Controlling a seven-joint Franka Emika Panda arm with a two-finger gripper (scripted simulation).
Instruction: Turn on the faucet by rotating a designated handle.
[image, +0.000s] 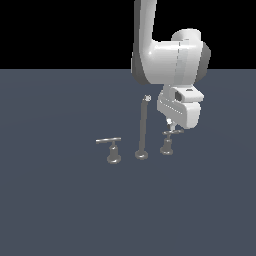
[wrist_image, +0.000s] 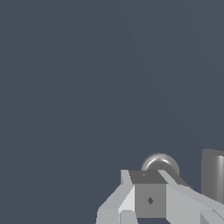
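The floor (image: 55, 210) here is one flat, slate-blue sheet running back to a straight edge, and behind that edge everything is plain black. No walls or furniture break it up.

Out on that surface stands the faucet (image: 142, 129), three small grey metal pieces in a row. The middle one is a tall thin spout, upright and leaning slightly, with a pale tip. Toward the exterior view's left is a handle with a longer straight bar (image: 109, 140) lying level on a flared base. Toward the exterior view's right is the handle (image: 168, 144) with the short thin lever, also on a flared round base, just beside the spout's foot.

The white arm (image: 167, 60) comes down from above and bends over that right-hand piece. Its gripper (image: 171, 128) hangs directly over the short handle, its tip right at the lever bar; from where I stand it looks to be touching or very nearly so, but I cannot tell which. The fingers are too small and too hidden under the hand to judge how far apart they are. The wrist view shows pale grey gripper parts (wrist_image: 151, 199) with a rounded metal dome (wrist_image: 160, 163) behind them and a dark grey cylinder (wrist_image: 213, 175) close by, yet the gap between the fingers is not clear there either, nor whether anything is clasped.
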